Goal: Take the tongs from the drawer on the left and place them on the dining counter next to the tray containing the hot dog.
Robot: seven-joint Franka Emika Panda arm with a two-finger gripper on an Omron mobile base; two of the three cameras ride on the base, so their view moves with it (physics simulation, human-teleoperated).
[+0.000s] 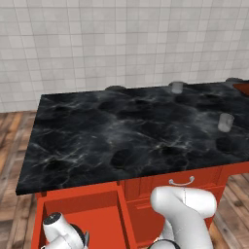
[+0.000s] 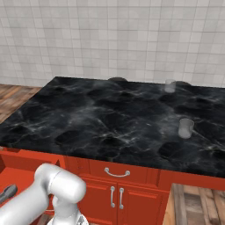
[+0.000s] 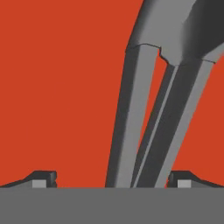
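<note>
So the gripper (image 3: 111, 179) is held wide open down in the drawer (image 1: 102, 214), and the tongs (image 3: 162, 100) are seen lying on its red floor, between the fingertips (image 3: 43, 178).

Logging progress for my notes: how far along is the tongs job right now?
Done: the drawer stands open. In hand: the open claw sits low over the tongs on the drawer's red floor, one tip either side, not yet closed on them. Left: grip, lift and carry them to the dining counter.
</note>
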